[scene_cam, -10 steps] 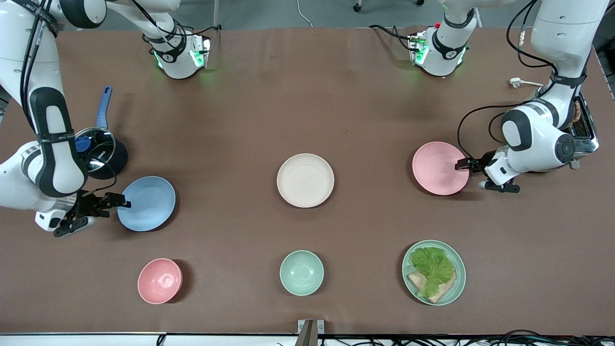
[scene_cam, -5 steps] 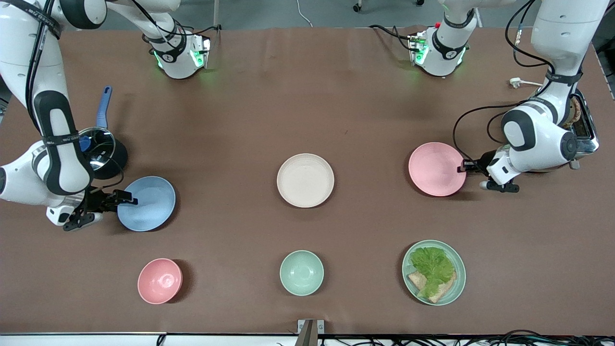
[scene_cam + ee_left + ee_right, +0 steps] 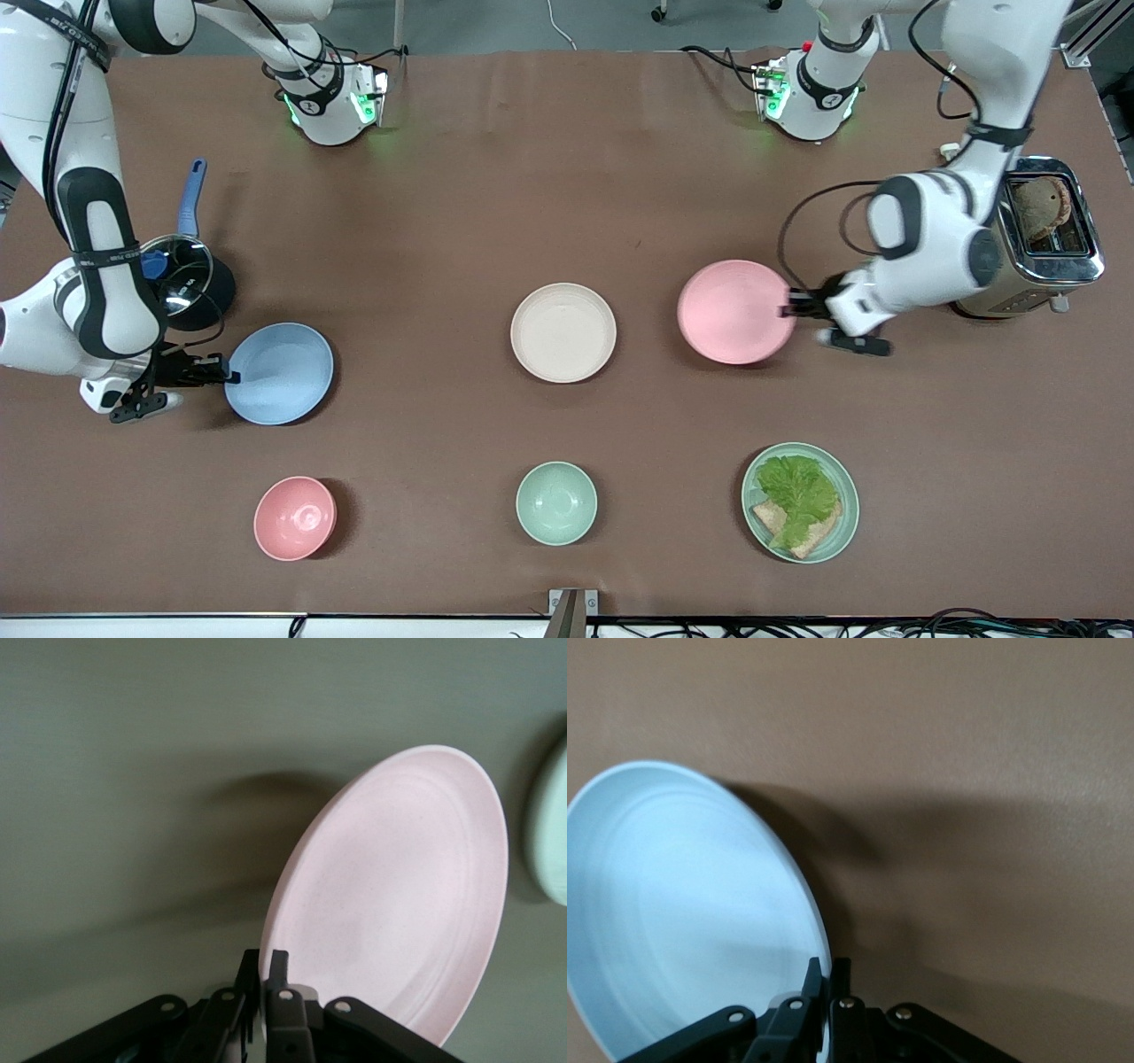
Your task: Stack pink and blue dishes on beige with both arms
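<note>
The right gripper (image 3: pixel 223 376) pinched the blue plate (image 3: pixel 282 374) by its rim, still low at the table. The left gripper (image 3: pixel 791 309) gripped the pink plate (image 3: pixel 733 311) likewise, tilted, beside the beige plate (image 3: pixel 563 332) awaiting both.

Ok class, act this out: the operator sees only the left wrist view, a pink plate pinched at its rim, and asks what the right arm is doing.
Observer: The right gripper is shut on the blue plate's rim, toward the right arm's end of the table.
Operator: Where is the beige plate?
Observer: At the table's middle, nothing on it, between the blue plate and the pink plate in your left gripper.
Operator: Anything beside my arm?
Observer: A toaster, at the left arm's end of the table.
</note>
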